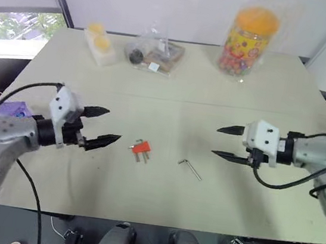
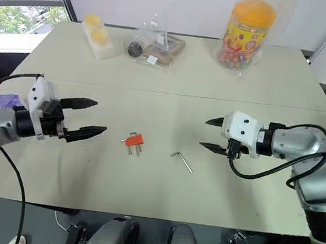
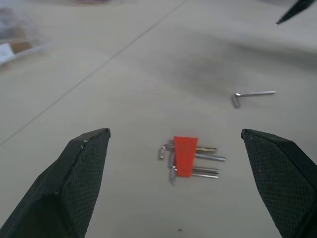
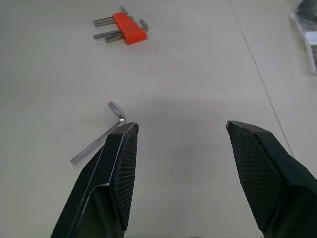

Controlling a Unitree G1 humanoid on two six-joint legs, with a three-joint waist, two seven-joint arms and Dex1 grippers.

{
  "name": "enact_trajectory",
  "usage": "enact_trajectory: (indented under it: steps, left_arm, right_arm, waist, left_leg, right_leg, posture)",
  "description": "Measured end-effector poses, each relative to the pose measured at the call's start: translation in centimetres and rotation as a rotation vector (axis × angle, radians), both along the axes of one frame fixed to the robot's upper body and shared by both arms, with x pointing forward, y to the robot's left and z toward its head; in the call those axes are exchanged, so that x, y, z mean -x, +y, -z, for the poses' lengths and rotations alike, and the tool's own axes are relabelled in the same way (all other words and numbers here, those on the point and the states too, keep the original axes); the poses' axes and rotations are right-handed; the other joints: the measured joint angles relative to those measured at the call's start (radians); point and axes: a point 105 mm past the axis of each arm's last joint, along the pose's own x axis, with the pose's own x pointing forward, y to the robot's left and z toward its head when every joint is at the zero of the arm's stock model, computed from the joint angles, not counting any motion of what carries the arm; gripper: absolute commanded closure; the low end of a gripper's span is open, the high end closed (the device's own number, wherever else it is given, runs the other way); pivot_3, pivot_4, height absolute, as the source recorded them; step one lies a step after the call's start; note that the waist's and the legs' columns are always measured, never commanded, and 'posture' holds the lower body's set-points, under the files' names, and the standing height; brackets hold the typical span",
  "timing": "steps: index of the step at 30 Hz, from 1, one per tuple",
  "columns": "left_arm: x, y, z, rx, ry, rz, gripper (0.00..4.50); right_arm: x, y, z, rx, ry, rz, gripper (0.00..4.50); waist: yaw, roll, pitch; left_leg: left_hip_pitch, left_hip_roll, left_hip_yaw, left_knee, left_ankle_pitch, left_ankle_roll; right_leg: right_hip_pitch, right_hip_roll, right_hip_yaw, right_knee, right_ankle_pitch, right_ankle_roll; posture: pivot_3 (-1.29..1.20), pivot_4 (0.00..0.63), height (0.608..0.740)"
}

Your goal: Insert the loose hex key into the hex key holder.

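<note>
On the pale tabletop (image 1: 159,200) nothing is grasped: left gripper (image 1: 102,127) and right gripper (image 1: 227,143) gape empty (the approach stage), so the right must next descend on the loose hex key (image 1: 190,168) at four o'clock of the hex key holder (image 1: 141,148).

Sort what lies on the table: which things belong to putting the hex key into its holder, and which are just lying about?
Job: loose hex key, hex key holder.
Lying about: sweets jar, clear bag of bits, pack of yellow cups.

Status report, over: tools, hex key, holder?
Left tool and right tool open, empty. Thin L-shaped silver hex key loose on table, beside small red plastic holder. Path clear.
</note>
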Motion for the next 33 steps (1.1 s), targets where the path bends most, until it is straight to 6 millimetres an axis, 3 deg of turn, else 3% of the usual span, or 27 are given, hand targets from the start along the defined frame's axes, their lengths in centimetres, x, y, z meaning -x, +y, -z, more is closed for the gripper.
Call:
enact_trajectory:
  steps: [9, 25, 29, 33]
  left_arm:
    - [-0.2, 0.0, -0.7, 0.014, 0.01, 0.004, 0.07]
    - [-0.7, 0.7, 0.1, -0.003, 0.01, -0.034, 0.07]
    - [-0.6, 0.9, 0.5, -0.007, 0.023, -0.036, 0.07]
    - [-0.5, 1.0, 1.4, -0.009, 0.045, -0.05, 0.07]
  right_arm:
    - [-0.2, 1.4, -1.0, -0.003, -0.004, -0.052, 1.55]
    - [-0.4, 1.9, -1.3, -0.016, 0.001, -0.052, 1.55]
    - [-0.6, 2.9, -0.8, -0.036, 0.003, -0.066, 1.55]
    - [-1.4, 5.3, 0.9, -0.091, 0.027, -0.084, 1.55]
  waist:
    - [0.002, -0.001, 0.001]
    - [0.003, -0.001, 0.002]
    - [-0.001, -0.001, 0.002]
    - [-0.006, -0.001, 0.002]
  left_leg:
    - [-0.001, 0.0, 0.0, -0.001, 0.0, -0.001]
    - [-0.001, 0.0, 0.0, -0.002, 0.0, -0.001]
    - [-0.001, 0.0, 0.0, -0.002, 0.0, -0.001]
    - [-0.001, 0.0, 0.0, -0.002, 0.001, -0.001]
  right_leg:
    - [-0.001, 0.0, 0.0, 0.0, 0.0, 0.0]
    - [-0.002, 0.0, 0.001, 0.0, 0.0, 0.0]
    - [-0.002, 0.0, 0.001, 0.0, 0.0, 0.0]
    - [-0.002, 0.0, 0.001, 0.001, 0.0, 0.0]
  posture:
    - [0.0, 0.15, 0.74]
    - [0.0, 0.15, 0.74]
    - [0.0, 0.15, 0.74]
    - [0.0, 0.15, 0.74]
